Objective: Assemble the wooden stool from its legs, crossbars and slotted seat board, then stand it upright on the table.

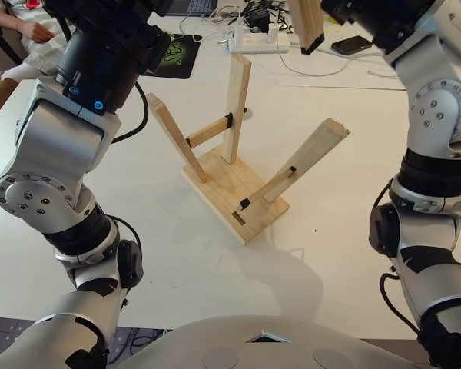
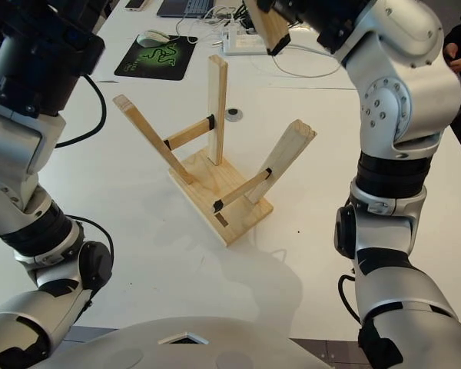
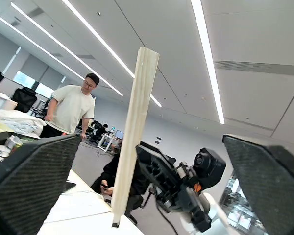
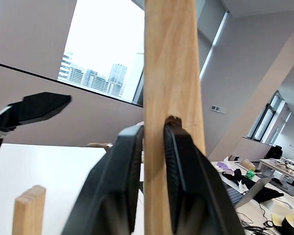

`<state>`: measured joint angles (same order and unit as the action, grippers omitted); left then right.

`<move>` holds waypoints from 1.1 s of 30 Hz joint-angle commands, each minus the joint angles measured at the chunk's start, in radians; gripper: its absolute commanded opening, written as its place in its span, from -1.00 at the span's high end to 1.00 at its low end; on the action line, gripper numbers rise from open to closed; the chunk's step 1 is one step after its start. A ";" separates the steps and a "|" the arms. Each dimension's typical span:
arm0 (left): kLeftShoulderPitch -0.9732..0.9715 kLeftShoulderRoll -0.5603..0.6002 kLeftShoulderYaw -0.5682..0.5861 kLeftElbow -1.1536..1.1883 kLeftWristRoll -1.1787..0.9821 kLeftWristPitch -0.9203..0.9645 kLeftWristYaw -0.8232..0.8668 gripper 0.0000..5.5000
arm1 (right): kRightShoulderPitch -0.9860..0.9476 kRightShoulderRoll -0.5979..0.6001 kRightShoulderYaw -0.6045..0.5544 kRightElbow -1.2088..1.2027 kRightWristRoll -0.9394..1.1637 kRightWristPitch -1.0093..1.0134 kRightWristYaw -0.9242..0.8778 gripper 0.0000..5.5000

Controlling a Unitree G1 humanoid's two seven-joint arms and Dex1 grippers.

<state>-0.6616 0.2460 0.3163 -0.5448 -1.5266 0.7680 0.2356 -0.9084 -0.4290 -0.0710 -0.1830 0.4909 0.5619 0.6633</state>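
The half-built pale wooden stool (image 1: pixel 224 175) sits upside down mid-counter (image 1: pixel 330 254). Its slotted seat board (image 1: pixel 257 219) lies flat, and three square legs (image 1: pixel 236 108) stick up with two short crossbars (image 1: pixel 209 132) between them. The right gripper (image 4: pixel 154 125) has its fingers clamped on a fourth wooden leg (image 4: pixel 171 58), held high beyond the stool. The left gripper (image 3: pixel 152 139) is raised, its fingers spread wide and holding nothing.

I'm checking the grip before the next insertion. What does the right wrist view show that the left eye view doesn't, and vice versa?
Right wrist view: the right tool closed tight on the loose leg, seen up close. Left eye view: the seat board lying on the table, three fitted legs standing up from it, two crossbars attached. Both: the loose leg held up above the table.
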 commanded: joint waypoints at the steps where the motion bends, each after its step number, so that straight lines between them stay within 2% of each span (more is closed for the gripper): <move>1: -0.012 0.036 -0.042 0.023 -0.001 -0.021 0.035 -0.96 | 0.031 -0.002 0.041 -0.085 0.026 0.011 0.031 0.80; 3: -0.020 0.039 -0.057 0.028 -0.005 -0.035 0.051 -0.96 | 0.037 0.000 0.058 -0.107 0.023 0.012 0.032 0.80; 5: -0.026 0.040 -0.067 0.031 0.000 -0.054 0.075 -0.88 | 0.041 0.004 0.085 -0.113 -0.004 0.000 0.022 0.80; 11: -0.036 0.055 -0.094 0.028 0.021 -0.094 0.117 -0.54 | 0.067 0.037 0.145 -0.141 -0.050 0.003 -0.028 0.80; 25: -0.015 0.084 -0.099 0.014 -0.008 -0.153 0.137 0.23 | 0.074 0.038 0.154 -0.150 -0.044 0.017 -0.020 0.80; 33: -0.006 0.083 -0.110 0.024 0.006 -0.175 0.132 0.54 | 0.069 0.044 0.152 -0.141 -0.033 0.017 -0.014 0.80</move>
<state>-0.6668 0.3238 0.2174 -0.5153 -1.5105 0.5928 0.3738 -0.8218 -0.3870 0.0847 -0.3313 0.4513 0.5751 0.6427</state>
